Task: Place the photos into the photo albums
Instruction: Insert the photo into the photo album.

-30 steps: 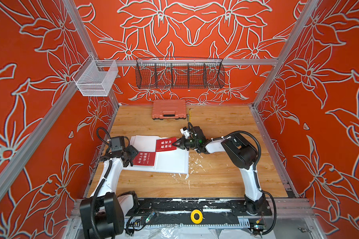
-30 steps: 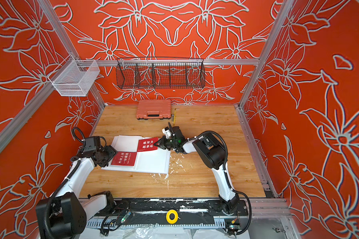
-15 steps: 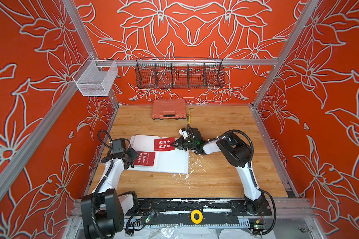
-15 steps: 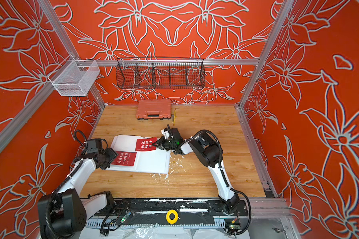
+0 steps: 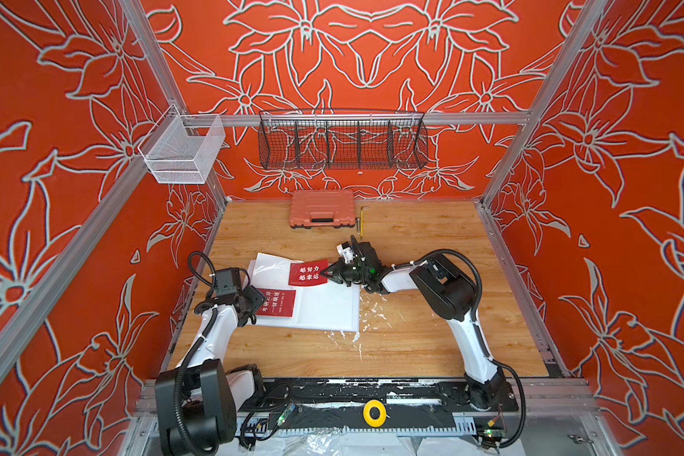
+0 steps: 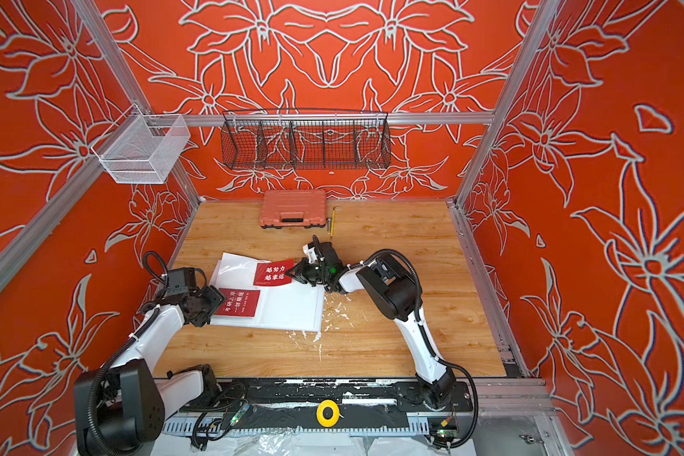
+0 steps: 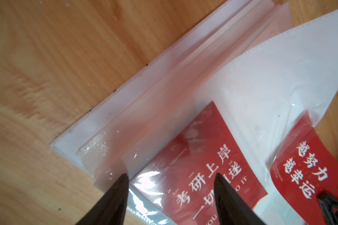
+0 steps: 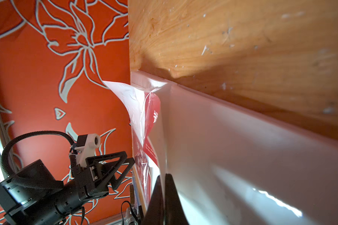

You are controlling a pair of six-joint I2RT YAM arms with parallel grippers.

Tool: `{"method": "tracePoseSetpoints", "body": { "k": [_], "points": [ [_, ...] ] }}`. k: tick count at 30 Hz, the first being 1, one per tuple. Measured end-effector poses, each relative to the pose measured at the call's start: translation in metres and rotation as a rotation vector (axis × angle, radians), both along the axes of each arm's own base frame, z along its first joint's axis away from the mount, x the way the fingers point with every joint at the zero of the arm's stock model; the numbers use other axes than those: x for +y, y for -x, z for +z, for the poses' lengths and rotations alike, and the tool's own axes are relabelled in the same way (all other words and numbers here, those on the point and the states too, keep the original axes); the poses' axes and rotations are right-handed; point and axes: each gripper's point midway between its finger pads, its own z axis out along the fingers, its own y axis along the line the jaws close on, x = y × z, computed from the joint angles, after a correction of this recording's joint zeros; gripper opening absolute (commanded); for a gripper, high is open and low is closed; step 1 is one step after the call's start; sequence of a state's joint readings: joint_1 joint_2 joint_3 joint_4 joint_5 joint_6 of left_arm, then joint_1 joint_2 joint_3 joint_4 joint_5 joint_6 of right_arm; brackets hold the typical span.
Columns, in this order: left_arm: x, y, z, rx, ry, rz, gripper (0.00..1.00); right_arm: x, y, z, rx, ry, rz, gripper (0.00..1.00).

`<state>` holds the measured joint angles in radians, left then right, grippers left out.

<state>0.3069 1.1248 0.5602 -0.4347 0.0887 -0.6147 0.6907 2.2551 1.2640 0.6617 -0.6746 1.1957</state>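
Above the whole cell, in both top views, the open photo album (image 5: 324, 312) lies flat on the wooden surface (image 5: 411, 343). My right gripper (image 5: 331, 273) is pinched shut on the edge of a loose red card (image 5: 308, 272), which sits skewed over the album's far page. My left gripper (image 5: 258, 301) stands with its jaws apart at the album's corner, beside the sleeved red card (image 5: 279, 302). Nothing clamps the album, so I judge a hard push could slide it across the surface.

At my left wrist, my fingertips (image 7: 123, 181) straddle the corner of the sleeved red card (image 7: 203, 171), holding nothing. I cannot tell whether they press on the page. The loose red card (image 7: 310, 171) has its far corner under clear film.

At my right wrist, my fingers (image 8: 170, 187) meet on the card's thin edge. The film (image 8: 137, 97) ahead is lifted and curled. Fed in this crooked, the card may catch the pocket seam and buckle, or slip from so narrow a pinch.
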Motion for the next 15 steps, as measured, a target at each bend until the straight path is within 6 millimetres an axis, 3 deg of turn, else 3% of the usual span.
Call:
{"method": "tracePoseSetpoints", "body": {
  "k": [7, 15],
  "points": [
    [0.000, 0.000, 0.000, -0.003, 0.001, -0.001, 0.67, 0.013, 0.004, 0.007, -0.021, -0.008, 0.022, 0.01],
    [-0.001, -0.001, 0.000, -0.004, 0.006, -0.004, 0.67, -0.005, 0.023, -0.008, -0.017, 0.074, 0.049, 0.02]
  ]
}}
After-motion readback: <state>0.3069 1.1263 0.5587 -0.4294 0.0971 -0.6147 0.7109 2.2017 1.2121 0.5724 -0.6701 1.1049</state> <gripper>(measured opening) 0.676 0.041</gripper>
